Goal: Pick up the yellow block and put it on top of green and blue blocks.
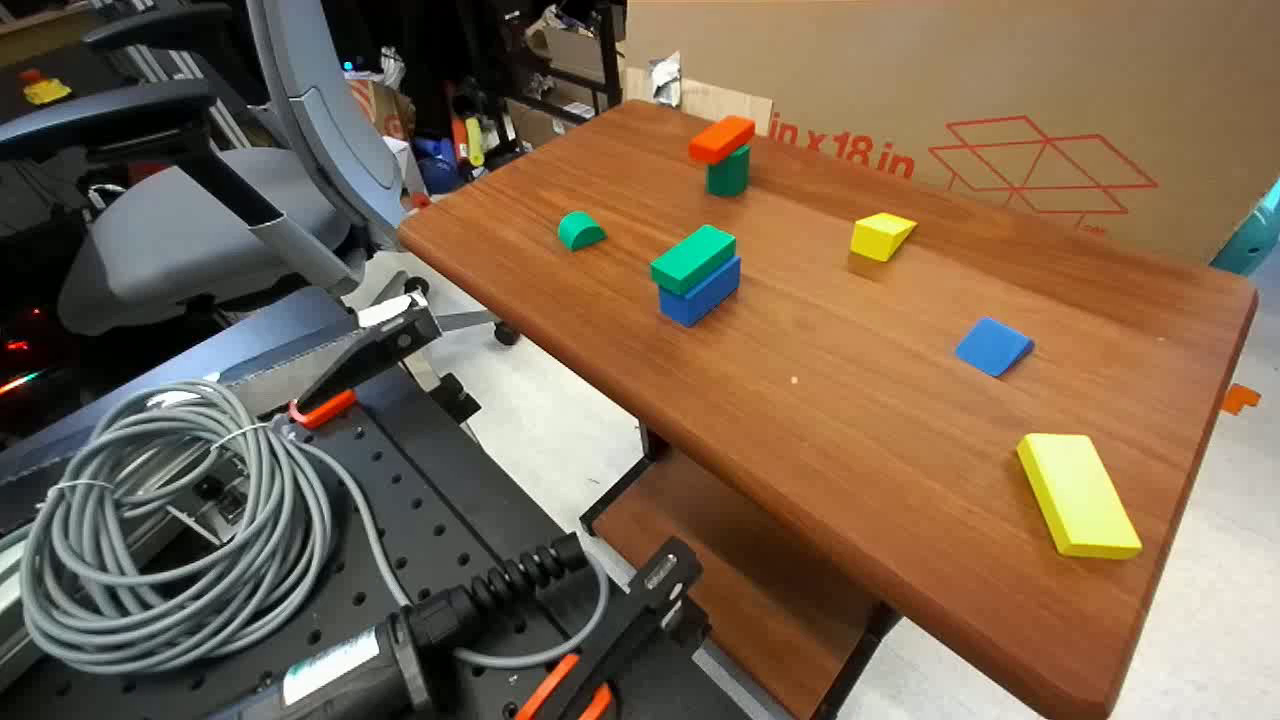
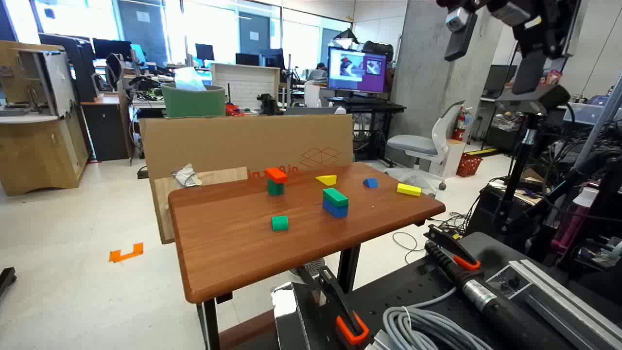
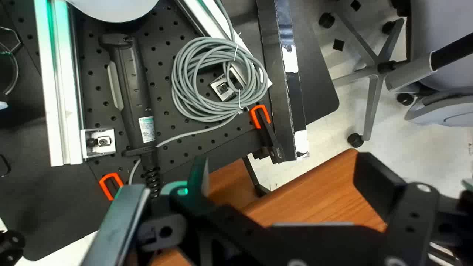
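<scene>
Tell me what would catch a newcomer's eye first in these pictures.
Probably the large yellow block, lying flat near one end of the brown table, and the green and blue blocks stacked near its middle. The orange block atop a green piece, over toward the cardboard sheet, should draw a glance too. In the wrist view, the coil of grey cable above centre may well stand out most.
</scene>
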Tool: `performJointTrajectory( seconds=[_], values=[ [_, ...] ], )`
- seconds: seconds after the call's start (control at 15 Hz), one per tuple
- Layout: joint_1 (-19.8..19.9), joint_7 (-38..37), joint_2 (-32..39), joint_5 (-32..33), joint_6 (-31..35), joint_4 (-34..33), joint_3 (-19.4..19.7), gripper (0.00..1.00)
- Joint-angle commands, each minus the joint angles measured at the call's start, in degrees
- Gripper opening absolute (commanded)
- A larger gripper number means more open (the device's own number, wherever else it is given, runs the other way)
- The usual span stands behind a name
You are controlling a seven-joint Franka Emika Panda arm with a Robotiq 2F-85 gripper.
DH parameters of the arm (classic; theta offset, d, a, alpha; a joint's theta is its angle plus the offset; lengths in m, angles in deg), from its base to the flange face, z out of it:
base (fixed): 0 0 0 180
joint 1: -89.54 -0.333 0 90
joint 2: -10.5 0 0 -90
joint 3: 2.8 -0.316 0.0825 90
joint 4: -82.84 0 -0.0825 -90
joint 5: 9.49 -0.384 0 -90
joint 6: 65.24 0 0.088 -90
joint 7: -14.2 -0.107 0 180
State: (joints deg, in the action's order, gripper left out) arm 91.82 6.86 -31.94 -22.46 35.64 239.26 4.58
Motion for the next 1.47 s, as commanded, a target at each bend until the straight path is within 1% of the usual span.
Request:
performJointTrajectory(
  seconds=[0.0,0.93,1.07,1.4],
  values=[
    [1.57,0.84,0.16,-0.78,-0.38,-0.18,-1.39,1.0],
    [1.57,0.84,0.16,-0.78,-0.37,-0.18,-1.39,1.0],
    [1.1,0.66,1.38,-1.17,1.71,0.09,-2.3,1.0],
    [0.32,0.21,8.32,-4.11,12.42,-1.82,-3.0,1.0]
  ],
)
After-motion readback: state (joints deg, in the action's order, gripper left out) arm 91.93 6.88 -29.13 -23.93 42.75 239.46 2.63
